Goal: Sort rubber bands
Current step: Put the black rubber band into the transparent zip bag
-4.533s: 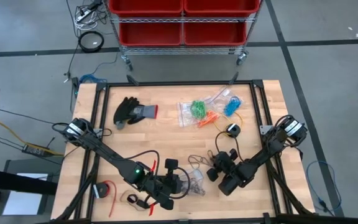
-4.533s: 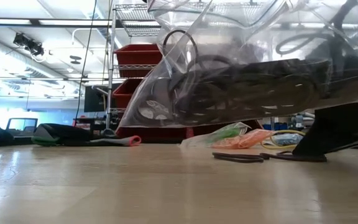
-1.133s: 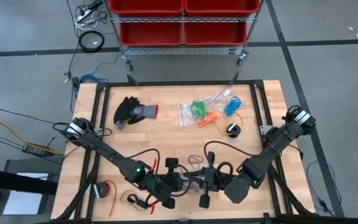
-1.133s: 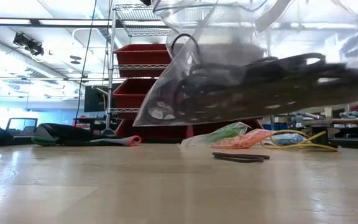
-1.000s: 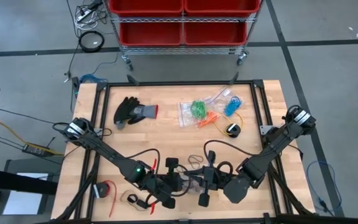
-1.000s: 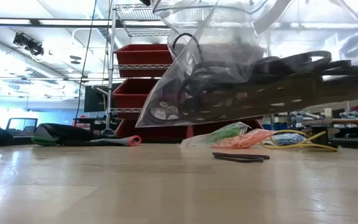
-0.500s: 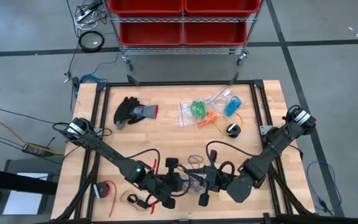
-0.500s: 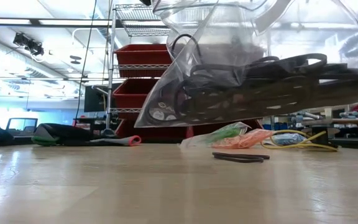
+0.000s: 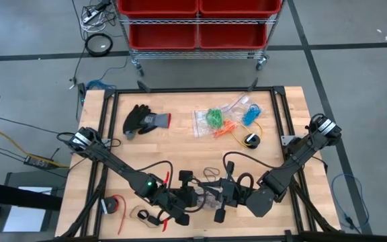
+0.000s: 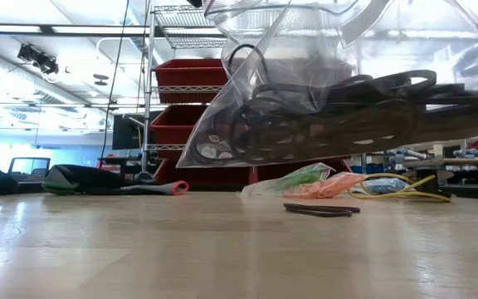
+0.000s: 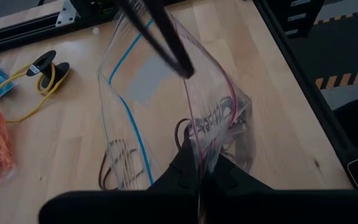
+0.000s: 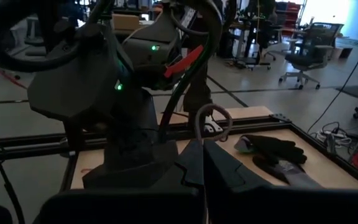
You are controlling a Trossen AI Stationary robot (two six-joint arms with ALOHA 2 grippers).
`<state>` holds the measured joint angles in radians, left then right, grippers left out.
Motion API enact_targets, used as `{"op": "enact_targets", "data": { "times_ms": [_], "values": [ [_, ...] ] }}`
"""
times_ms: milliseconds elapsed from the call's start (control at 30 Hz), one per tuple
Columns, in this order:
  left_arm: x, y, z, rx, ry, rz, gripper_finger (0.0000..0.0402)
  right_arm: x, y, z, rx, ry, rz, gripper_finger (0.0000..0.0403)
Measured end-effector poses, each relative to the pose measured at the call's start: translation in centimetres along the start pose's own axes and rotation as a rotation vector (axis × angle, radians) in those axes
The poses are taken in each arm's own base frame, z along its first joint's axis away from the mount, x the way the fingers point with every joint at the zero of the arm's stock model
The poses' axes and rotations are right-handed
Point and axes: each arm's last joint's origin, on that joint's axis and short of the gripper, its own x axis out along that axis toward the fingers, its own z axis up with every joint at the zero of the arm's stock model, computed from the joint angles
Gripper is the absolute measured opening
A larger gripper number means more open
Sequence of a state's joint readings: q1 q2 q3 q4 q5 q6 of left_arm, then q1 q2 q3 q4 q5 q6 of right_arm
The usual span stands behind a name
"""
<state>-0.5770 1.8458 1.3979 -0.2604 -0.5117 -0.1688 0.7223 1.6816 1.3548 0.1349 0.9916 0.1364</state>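
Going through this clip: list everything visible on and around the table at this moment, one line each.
clear bag: one, holding black rubber bands, held up near the table's front edge
bagged bands: green, orange, blue, table's far middle
loose black bands: on the wood
gloves: two, black, far left
yellow cable: one, beside the coloured bags
red bins: on a cart behind the table
left gripper: shut on the clear bag
right gripper: shut, at the bag

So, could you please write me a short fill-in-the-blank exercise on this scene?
1. The clear bag hanging above the table holds ____ rubber bands.
2. The left end effector is shut on the ____.
3. The gloves lie near the table's far ____ corner.

Missing words: black; bag; left
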Motion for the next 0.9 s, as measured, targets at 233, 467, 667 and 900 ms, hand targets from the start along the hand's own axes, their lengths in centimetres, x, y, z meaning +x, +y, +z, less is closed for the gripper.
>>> {"op": "enact_targets", "data": {
  "times_ms": [233,467,667,900],
  "values": [
    [0.0,0.0,0.0,0.0,0.0,0.0,0.0002,0.0,0.0,0.0,0.001,0.002,0.011,0.0],
    [0.0,0.0,0.0,0.0,0.0,0.0,0.0002,0.0,0.0,-0.4,0.017,0.032,0.014,0.0],
    [0.0,0.0,0.0,0.0,0.001,0.0,0.0002,-0.1,-0.1,-1.2,0.068,0.094,0.039,0.0],
    [0.0,0.0,0.0,0.005,0.001,0.0,0.0002,-0.2,-0.2,-2.2,0.129,0.185,0.076,0.0]
  ]
}}
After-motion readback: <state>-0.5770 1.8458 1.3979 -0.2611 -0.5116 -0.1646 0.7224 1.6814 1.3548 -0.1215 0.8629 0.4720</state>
